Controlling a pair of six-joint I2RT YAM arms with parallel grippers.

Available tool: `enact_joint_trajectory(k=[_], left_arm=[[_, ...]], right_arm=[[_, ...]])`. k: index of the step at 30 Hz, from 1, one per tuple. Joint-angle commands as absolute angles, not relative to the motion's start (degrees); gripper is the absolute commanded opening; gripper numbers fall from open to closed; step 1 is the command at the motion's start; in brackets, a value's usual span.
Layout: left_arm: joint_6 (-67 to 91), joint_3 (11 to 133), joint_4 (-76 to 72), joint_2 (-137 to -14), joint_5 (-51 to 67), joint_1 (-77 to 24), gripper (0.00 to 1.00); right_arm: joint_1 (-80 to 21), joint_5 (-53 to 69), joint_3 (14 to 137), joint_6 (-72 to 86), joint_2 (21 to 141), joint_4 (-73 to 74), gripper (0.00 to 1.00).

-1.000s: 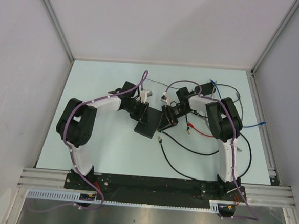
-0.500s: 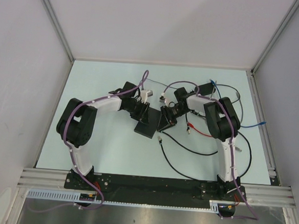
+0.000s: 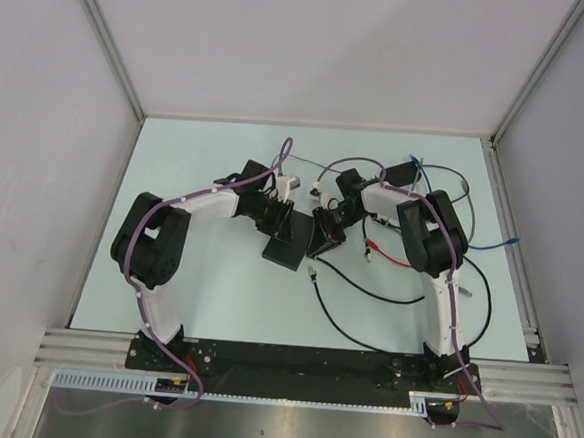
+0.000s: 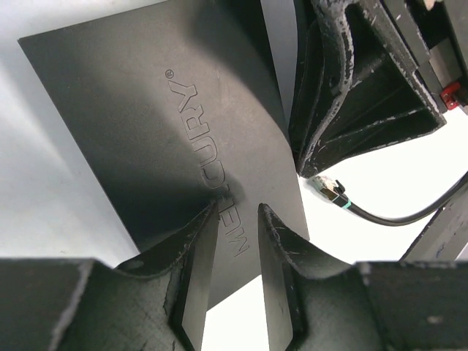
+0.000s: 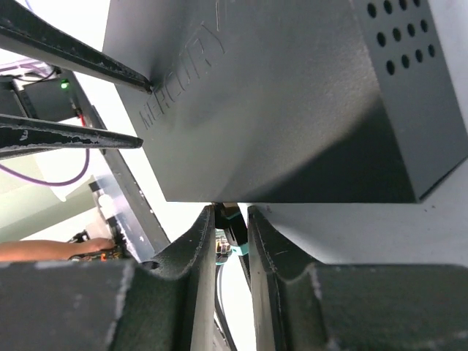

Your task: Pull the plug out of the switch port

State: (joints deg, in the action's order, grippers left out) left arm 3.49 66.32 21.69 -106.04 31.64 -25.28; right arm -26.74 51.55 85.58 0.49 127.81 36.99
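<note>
The flat matte-black box (image 3: 282, 246) marked MERCURY (image 4: 146, 110) lies mid-table between both arms. My left gripper (image 3: 275, 222) rests its tips on the box's top face (image 4: 238, 210), slightly open, with that face and the white table showing in the gap. My right gripper (image 3: 324, 227) is at the box's long edge (image 5: 278, 95). Its fingers (image 5: 230, 212) are closed around a black plug (image 5: 232, 219) with a teal boot. The plug's head meets the box's edge. The switch port itself is hidden behind the plug and the fingers.
A loose plug with a teal boot (image 4: 333, 191) on a black cable (image 3: 364, 329) lies beside the box. Red (image 3: 389, 258) and blue (image 3: 491, 243) cables trail at the right. A white camera mount sits behind the left gripper.
The right arm has turned slightly with its gripper at the box's edge. The left arm and the box look unmoved.
</note>
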Motion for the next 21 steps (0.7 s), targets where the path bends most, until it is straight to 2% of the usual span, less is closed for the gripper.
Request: enact_joint_trajectory(k=[1,6,12,17,21], left_arm=[[0.2,62.7,26.5,-111.4,20.6,-25.8,0.38],[0.2,63.1,26.8,-111.7,17.9,-25.8,0.36],[0.2,63.8,27.5,-112.1,15.0,-25.8,0.25],[0.2,63.8,27.4,-112.6,14.6,-25.8,0.24],[0.1,64.6,28.1,-113.5,14.6,-25.8,0.24]], right_arm=[[-27.5,25.5,82.9,-2.9,132.1,38.4,0.01],[-28.0,23.3,84.9,-4.5,133.8,43.8,0.00],[-27.1,28.7,84.9,-5.9,137.3,52.5,0.00],[-25.2,25.0,91.4,-8.7,136.9,53.6,0.00],[-26.1,24.5,88.8,-10.2,135.6,54.1,0.00]])
